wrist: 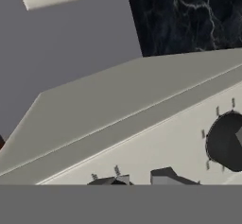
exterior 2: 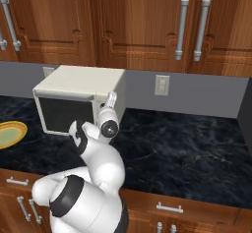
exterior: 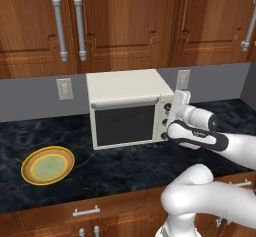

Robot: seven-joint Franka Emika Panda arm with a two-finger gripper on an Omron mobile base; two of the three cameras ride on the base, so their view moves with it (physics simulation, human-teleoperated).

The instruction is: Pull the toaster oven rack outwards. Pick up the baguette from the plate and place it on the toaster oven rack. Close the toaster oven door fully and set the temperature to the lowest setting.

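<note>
Reaching at the toaster oven (exterior: 129, 108) knobs (exterior: 167, 107), hand (exterior: 176, 110) state unclear, door (exterior: 125, 124) shut; plate (exterior: 48, 165) left, wall outlet (exterior: 64, 88) behind

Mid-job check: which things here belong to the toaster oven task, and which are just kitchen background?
Job:
toaster oven
toaster oven door, shut
knobs, gripper at them
plate, nothing on it

Background:
wall outlets
upper cabinets
dark marble counter
drawers below
</note>
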